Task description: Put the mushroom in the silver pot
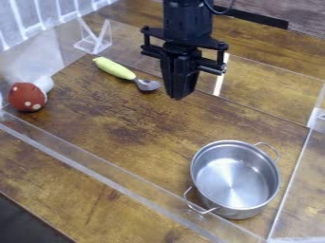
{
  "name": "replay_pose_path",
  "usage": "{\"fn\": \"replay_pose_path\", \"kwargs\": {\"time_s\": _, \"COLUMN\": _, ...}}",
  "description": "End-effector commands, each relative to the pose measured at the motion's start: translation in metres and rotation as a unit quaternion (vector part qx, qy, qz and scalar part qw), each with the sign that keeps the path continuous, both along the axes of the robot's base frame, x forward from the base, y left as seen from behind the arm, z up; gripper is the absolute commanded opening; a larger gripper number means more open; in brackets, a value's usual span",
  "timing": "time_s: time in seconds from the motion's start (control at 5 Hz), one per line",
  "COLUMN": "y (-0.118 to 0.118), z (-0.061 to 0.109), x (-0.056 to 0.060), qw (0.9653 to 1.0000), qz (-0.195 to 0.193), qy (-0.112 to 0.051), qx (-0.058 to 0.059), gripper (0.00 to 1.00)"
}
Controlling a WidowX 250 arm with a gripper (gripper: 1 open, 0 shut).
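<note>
mushroom [28, 96] at far left, spoon [124, 72] behind, pot [235, 178] front right

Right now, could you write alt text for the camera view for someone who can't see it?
A shiny silver pot sits on a wooden table; a red-capped mushroom lies at far left, and a black claw hangs near a yellow-handled spoon.

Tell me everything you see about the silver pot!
The silver pot is round, shallow and shiny, like steel. It stands upright on the brown wooden tabletop, near the bottom right of the picture. Two thin loop handles stick out on opposite sides. It has no lid, and nothing is inside. The gripper isn't touching it.
</note>
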State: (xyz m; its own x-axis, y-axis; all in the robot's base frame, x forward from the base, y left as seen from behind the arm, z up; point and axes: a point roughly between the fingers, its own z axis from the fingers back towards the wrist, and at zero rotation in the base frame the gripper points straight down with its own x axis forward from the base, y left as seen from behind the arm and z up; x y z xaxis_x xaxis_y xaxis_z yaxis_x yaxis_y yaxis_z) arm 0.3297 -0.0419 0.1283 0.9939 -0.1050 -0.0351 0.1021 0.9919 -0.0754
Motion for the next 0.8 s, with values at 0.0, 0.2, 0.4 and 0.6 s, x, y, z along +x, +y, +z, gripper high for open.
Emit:
{"fn": "replay_pose_path", "kwargs": {"time_s": 0.0, "y": -0.006, "z": 0.011, "x": -0.003, "qw": 0.9997, "qz": -0.009, "qy": -0.023, "qx": 0.005, "gripper": 0.00}}
{"fn": "replay_pose_path", "kwargs": {"time_s": 0.2, "y": -0.003, "z": 0.001, "x": -0.006, "qw": 0.9999, "qz": -0.009, "qy": -0.007, "qx": 0.006, "gripper": 1.00}}
{"fn": "replay_pose_path", "kwargs": {"time_s": 0.4, "y": 0.004, "z": -0.006, "x": -0.009, "qw": 0.9999, "qz": -0.007, "qy": 0.005, "qx": 0.010, "gripper": 1.00}}
{"fn": "replay_pose_path", "kwargs": {"time_s": 0.6, "y": 0.007, "z": -0.016, "x": -0.012, "qw": 0.9997, "qz": -0.006, "qy": 0.023, "qx": 0.012, "gripper": 1.00}}
